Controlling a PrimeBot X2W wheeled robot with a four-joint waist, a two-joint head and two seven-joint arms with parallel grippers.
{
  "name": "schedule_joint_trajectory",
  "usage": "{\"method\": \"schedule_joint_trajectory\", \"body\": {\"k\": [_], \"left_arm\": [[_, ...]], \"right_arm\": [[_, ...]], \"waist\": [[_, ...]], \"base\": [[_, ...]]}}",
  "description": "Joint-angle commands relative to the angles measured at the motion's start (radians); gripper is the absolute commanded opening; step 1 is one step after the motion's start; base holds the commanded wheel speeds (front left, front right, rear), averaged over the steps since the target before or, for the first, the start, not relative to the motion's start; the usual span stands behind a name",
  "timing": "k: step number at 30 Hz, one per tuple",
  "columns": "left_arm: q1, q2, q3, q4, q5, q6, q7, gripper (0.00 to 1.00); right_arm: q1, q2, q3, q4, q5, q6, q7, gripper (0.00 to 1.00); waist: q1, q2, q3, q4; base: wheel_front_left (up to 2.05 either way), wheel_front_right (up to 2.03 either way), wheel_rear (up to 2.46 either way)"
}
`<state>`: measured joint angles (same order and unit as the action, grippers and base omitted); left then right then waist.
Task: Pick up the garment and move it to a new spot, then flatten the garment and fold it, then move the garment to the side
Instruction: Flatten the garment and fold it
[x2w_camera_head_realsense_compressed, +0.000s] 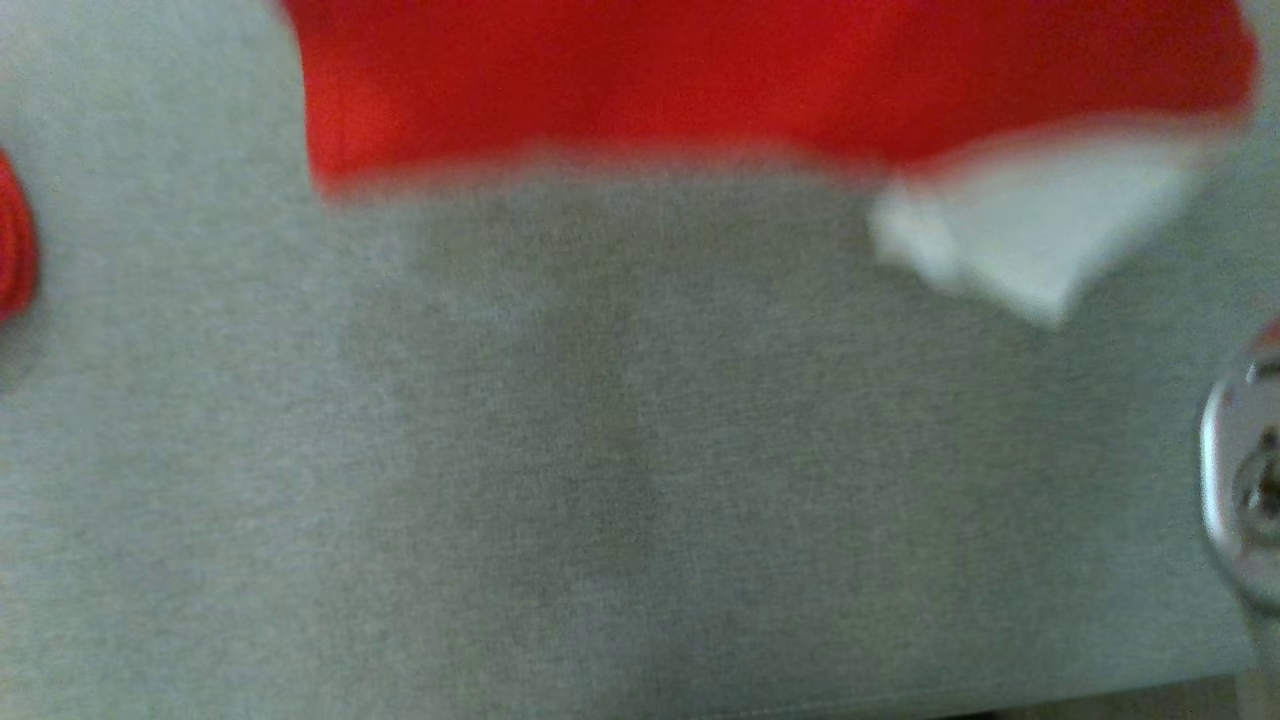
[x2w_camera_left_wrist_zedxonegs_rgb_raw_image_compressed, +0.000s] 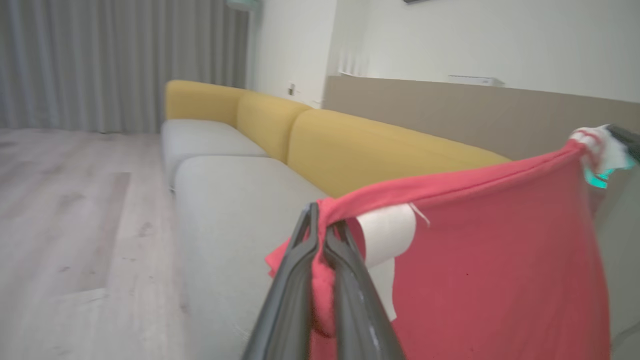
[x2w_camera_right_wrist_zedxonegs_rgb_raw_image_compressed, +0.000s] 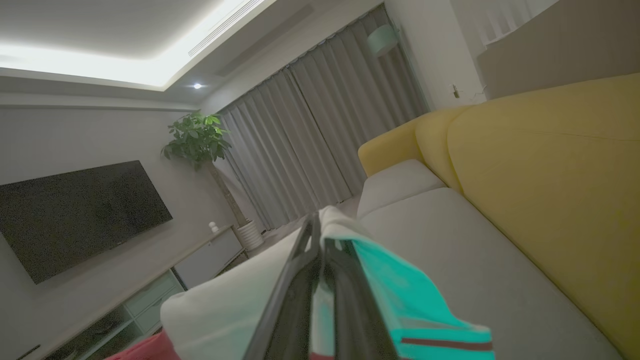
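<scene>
Left hand (x2w_camera_left_wrist_zedxonegs_rgb_raw_image_compressed: 326, 220): both dark fingers are drawn together, with almost no gap between them. They pinch a bunched corner of the red garment (x2w_camera_left_wrist_zedxonegs_rgb_raw_image_compressed: 500, 260), and red cloth is squeezed up between the fingers and spills down their inner faces. A white label (x2w_camera_left_wrist_zedxonegs_rgb_raw_image_compressed: 385, 232) hangs just beside the pinch point.

Right hand (x2w_camera_right_wrist_zedxonegs_rgb_raw_image_compressed: 320, 227): the fingers are closed flat against each other and grip the garment's far corner. At this corner the cloth is a teal section (x2w_camera_right_wrist_zedxonegs_rgb_raw_image_compressed: 400, 295) on one side of the fingers and a white section (x2w_camera_right_wrist_zedxonegs_rgb_raw_image_compressed: 225, 305) on the other. A little red shows at the bottom edge of the right wrist view. In the left wrist view this hand appears as a dark tip at the upper right, with white and teal cloth gathered at it.

Garment position: it is lifted and stretched between the two hands. Its top edge runs taut from one grip to the other, and the body hangs below as a flat sheet. It is in front of the yellow backrest (x2w_camera_left_wrist_zedxonegs_rgb_raw_image_compressed: 360, 145) and above the grey sofa seat (x2w_camera_left_wrist_zedxonegs_rgb_raw_image_compressed: 235, 210).

The head view is blurred. Red cloth spans its upper part, a white panel (x2w_camera_head_realsense_compressed: 1030, 220) sits at its right end, and grey seat fabric lies below. A rounded metal part (x2w_camera_head_realsense_compressed: 1240, 480) sits at the right edge, and I cannot tell what it is.

Surroundings: pale wood floor (x2w_camera_left_wrist_zedxonegs_rgb_raw_image_compressed: 65, 210), grey curtains (x2w_camera_right_wrist_zedxonegs_rgb_raw_image_compressed: 310, 145), a wall television (x2w_camera_right_wrist_zedxonegs_rgb_raw_image_compressed: 80, 215) and a potted plant (x2w_camera_right_wrist_zedxonegs_rgb_raw_image_compressed: 200, 140).
</scene>
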<state>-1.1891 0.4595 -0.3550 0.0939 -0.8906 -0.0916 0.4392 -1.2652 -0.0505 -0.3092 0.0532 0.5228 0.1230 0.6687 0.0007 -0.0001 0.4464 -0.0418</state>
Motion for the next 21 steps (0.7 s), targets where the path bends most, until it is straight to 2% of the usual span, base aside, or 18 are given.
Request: {"method": "schedule_joint_trajectory", "body": {"k": [1, 6, 10, 14, 17, 21], "left_arm": [[-0.100, 0.035, 0.029, 0.037, 0.059, -0.010, -0.053, 0.00], [-0.266, 0.001, -0.012, 0.275, 0.195, -0.030, -0.295, 0.00], [-0.255, -0.009, -0.088, 0.379, 0.223, -0.038, -0.443, 0.00], [-0.124, 0.013, -0.226, 0.368, 0.153, -0.039, -0.532, 0.00], [0.008, 0.059, -0.314, 0.326, 0.097, -0.039, -0.576, 0.00], [0.228, 0.112, -0.399, 0.260, 0.054, -0.039, -0.638, 0.00]], "right_arm": [[-0.090, 0.000, 0.022, 0.022, -0.011, 0.008, -0.063, 0.00], [-0.213, 0.000, 0.089, 0.226, -0.045, 0.008, -0.270, 0.00], [-0.158, 0.000, 0.142, 0.313, -0.014, 0.008, -0.365, 0.00], [0.026, 0.000, 0.185, 0.311, 0.005, 0.008, -0.412, 0.00], [0.215, 0.000, 0.216, 0.247, -0.016, 0.008, -0.429, 0.00], [0.522, 0.000, 0.229, 0.126, -0.044, 0.008, -0.427, 0.00]], "waist": [[-0.0007, 0.0001, 0.139, 0.007], [-0.0007, 0.0001, 0.212, -0.006], [-0.0007, 0.0001, 0.226, -0.014], [-0.0007, 0.0001, 0.190, -0.015], [-0.0007, 0.0001, 0.152, -0.015], [-0.0007, 0.0001, 0.048, -0.007]], "base": [[0.00, 0.00, 0.00], [0.00, 0.00, 0.00], [0.00, 0.00, 0.00], [0.00, 0.00, 0.00], [0.00, 0.00, 0.00], [0.00, 0.00, 0.00]]}}
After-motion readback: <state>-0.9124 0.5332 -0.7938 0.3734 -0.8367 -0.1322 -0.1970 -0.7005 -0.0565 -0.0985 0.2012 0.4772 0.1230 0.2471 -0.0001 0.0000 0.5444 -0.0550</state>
